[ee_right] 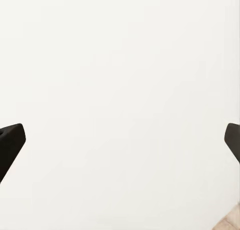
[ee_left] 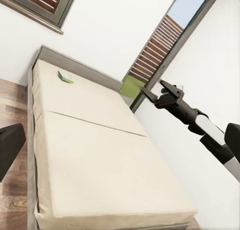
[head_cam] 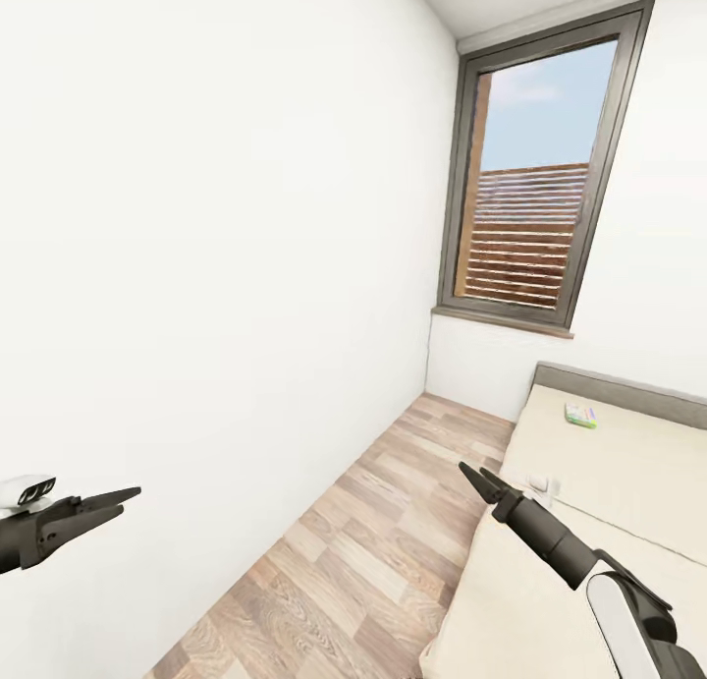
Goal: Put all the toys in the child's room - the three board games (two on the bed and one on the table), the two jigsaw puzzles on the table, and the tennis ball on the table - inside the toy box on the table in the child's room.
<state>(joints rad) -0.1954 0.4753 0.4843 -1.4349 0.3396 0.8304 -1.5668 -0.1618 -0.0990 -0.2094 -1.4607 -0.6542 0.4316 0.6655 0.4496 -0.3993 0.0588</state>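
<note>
A pale green board game (head_cam: pixel 580 415) lies flat near the head of the bed (head_cam: pixel 609 482); it shows on the cream mattress (ee_left: pixel 95 140) as a thin green box (ee_left: pixel 65 77). My right gripper (head_cam: pixel 473 473) hovers open and empty over the mattress's near edge. The left wrist view shows that right gripper (ee_left: pixel 147 93) against the window and white wall. My left gripper (head_cam: pixel 123 502) is open and empty by the white wall. The table, toy box, jigsaw puzzles and tennis ball are out of view.
A white wall (head_cam: pixel 196 266) runs close along my left. A strip of wood plank floor (head_cam: pixel 363 541) lies between the wall and the bed. A dark-framed window (head_cam: pixel 535 178) stands in the far wall. The bed has a grey headboard (head_cam: pixel 628 384).
</note>
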